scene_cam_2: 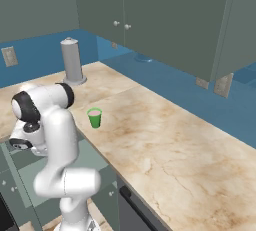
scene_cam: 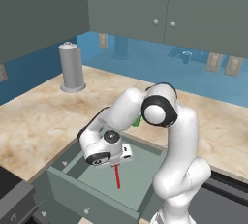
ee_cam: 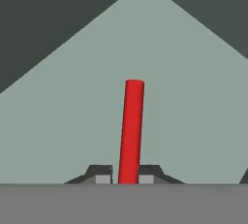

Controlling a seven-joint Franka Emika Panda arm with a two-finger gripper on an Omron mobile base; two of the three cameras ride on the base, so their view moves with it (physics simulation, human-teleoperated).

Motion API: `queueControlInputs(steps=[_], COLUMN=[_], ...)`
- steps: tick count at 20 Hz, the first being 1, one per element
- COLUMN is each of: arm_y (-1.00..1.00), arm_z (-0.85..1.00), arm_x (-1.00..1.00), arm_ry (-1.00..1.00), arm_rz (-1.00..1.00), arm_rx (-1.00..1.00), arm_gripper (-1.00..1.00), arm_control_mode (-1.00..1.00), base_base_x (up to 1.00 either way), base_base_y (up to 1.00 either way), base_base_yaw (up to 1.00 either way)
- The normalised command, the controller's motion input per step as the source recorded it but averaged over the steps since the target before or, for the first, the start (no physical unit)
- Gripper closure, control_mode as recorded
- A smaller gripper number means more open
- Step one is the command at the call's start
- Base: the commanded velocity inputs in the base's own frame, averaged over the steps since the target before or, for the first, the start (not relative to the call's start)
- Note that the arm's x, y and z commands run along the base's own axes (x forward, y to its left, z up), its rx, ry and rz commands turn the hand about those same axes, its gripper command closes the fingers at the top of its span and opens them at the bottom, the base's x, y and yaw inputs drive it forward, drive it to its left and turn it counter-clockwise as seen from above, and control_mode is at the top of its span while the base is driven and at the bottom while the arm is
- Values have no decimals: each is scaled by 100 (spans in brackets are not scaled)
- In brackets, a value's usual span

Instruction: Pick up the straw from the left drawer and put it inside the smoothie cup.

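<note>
Red marks the straw (scene_cam: 116,176) in the left base view, a thin stick hanging from the gripper (scene_cam: 115,164) over the floor of the open left drawer (scene_cam: 72,189). Its long axis runs close to upright, from the fingers down toward 6 o'clock, its low end near the drawer floor; I cannot tell if it touches. A sliver of the smoothie cup (scene_cam: 137,120) peeks out behind the arm, at about 1 o'clock from the hand, up on the marble counter (scene_cam: 43,116). A tall grey canister (scene_cam: 72,67) stands well apart at 11 o'clock.

In the right base view, the green cup (scene_cam_2: 94,117) sits on the counter just beyond the drawer's far edge, pink contents at its top, roughly at 2 o'clock from the hand, which is low at the left behind the arm.

In the hand view, the two fingertips (ee_cam: 102,174) press either side of the straw's near end, jaws nearly closed with only the stick between them. The straw (ee_cam: 131,131) runs straight away toward 12 o'clock, in line with the fingers, over the pale drawer floor.

By my judgement, the next move turns on this: the straw extends below the hand, so it must rise clear of the drawer wall before travelling toward the cup.
</note>
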Motion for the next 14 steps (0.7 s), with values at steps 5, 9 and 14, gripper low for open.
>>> queueControlInputs(steps=[5,9,14], arm_y=[0,0,4], arm_z=[100,100,100], arm_x=[0,0,0], arm_ry=[-3,-1,-3], arm_rz=[-8,-15,-22], arm_rx=[0,1,4], arm_gripper=[100,100,100], arm_control_mode=[-100,-100,-100], base_base_x=[0,0,0], base_base_y=[0,0,0], base_base_yaw=[0,0,0])
